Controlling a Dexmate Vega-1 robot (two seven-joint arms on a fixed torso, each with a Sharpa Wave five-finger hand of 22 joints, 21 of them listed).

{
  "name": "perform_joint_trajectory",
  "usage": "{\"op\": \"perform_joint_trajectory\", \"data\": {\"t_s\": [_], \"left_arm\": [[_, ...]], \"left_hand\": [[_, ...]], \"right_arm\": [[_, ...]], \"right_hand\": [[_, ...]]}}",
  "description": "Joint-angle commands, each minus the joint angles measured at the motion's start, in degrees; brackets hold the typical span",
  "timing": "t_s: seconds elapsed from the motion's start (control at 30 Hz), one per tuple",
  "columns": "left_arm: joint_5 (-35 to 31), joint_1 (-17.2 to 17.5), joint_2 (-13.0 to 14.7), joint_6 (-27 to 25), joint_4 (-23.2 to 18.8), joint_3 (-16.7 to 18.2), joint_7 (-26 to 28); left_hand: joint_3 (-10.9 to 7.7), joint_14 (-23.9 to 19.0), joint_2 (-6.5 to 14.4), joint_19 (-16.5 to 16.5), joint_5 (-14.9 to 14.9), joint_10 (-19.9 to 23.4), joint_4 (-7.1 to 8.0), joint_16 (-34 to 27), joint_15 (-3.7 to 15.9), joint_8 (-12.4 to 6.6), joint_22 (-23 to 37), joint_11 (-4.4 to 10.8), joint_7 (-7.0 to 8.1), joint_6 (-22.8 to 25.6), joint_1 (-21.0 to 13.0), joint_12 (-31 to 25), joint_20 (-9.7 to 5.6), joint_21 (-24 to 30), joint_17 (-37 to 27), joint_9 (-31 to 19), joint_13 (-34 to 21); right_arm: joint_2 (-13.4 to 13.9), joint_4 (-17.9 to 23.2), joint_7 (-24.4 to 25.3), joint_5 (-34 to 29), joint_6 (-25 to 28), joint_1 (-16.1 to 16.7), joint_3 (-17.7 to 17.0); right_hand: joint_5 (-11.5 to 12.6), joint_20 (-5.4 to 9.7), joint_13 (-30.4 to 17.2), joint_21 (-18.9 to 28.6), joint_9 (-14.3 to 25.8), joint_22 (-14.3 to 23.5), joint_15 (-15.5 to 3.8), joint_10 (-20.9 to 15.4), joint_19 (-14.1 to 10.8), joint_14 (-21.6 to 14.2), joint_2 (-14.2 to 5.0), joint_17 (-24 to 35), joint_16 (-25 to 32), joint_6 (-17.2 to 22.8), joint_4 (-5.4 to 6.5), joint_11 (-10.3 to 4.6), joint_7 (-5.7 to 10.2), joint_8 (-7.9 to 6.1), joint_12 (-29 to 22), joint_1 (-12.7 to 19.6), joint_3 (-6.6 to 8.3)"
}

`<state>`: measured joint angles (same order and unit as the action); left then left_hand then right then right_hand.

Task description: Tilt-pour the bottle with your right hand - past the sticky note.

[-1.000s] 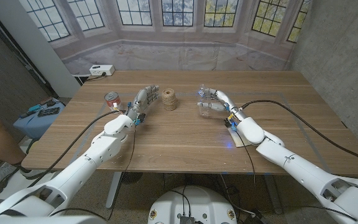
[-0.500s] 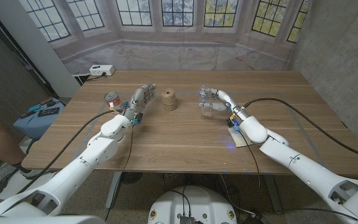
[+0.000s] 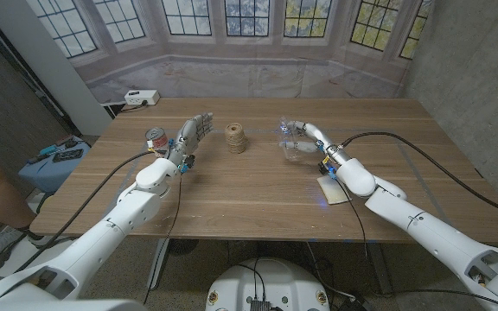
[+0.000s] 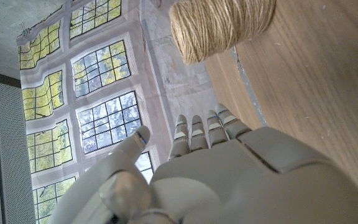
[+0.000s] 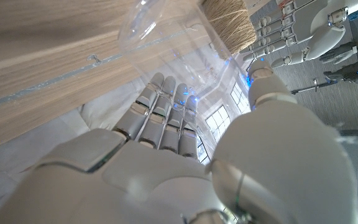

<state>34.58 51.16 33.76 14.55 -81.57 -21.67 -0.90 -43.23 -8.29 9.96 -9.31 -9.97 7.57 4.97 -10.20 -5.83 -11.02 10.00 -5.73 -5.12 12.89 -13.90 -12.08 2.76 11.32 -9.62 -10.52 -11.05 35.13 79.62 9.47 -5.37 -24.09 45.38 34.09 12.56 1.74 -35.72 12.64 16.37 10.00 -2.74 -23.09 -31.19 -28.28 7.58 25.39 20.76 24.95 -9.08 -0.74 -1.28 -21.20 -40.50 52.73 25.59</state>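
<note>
We see the right hand (image 3: 305, 136) wrapped around the clear bottle (image 3: 290, 148), holding it right of the twine spool (image 3: 236, 137). The sticky note (image 3: 333, 188) lies nearer us, beside the right forearm. The left hand (image 3: 190, 136), fingers spread and holding nothing, stands left of the spool, beside a can (image 3: 155, 138).

Left hand (image 4: 229, 180), fingers (image 4: 207, 130) straight, near twine spool (image 4: 219, 25) on wooden table (image 4: 309, 81)

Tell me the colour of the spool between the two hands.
Tan, natural jute-coloured twine on the spool; it shows best in the left wrist view.
</note>
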Motion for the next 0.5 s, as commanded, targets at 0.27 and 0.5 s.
{"op": "perform_joint_trajectory", "data": {"t_s": [0.27,0.5], "left_arm": [[0.0,-1.6,-0.3,0.2,2.1,-0.2,-1.4],[0.0,-1.9,-0.4,0.0,2.5,-0.2,-1.3]], "left_hand": [[-0.28,-0.2,-0.2,-0.4,0.2,0.6,-0.28,0.0,-0.5,0.15,0.1,-0.02,-0.04,0.5,-0.4,-0.1,0.16,0.1,-0.1,-0.2,-0.2],[-0.3,-0.2,-0.2,-0.4,0.2,0.6,-0.33,0.0,-0.38,0.16,0.1,-0.01,-0.05,0.5,-0.4,0.0,0.2,0.1,-0.1,-0.2,-0.2]], "right_arm": [[0.8,0.4,1.6,-4.1,3.0,-2.5,0.2],[0.8,0.7,3.2,-5.6,4.3,-3.0,0.3]], "right_hand": [[0.0,-0.09,0.0,-0.1,0.2,0.3,-4.57,-0.7,-0.6,-0.6,-0.71,0.6,0.0,0.3,0.19,0.08,0.02,-0.28,-0.4,0.4,0.17],[0.0,-0.1,0.1,-0.1,0.3,0.3,-4.53,-0.7,-0.7,-0.7,-0.77,0.8,0.0,0.5,0.2,-0.04,0.05,-0.35,-0.4,0.4,0.16]]}}
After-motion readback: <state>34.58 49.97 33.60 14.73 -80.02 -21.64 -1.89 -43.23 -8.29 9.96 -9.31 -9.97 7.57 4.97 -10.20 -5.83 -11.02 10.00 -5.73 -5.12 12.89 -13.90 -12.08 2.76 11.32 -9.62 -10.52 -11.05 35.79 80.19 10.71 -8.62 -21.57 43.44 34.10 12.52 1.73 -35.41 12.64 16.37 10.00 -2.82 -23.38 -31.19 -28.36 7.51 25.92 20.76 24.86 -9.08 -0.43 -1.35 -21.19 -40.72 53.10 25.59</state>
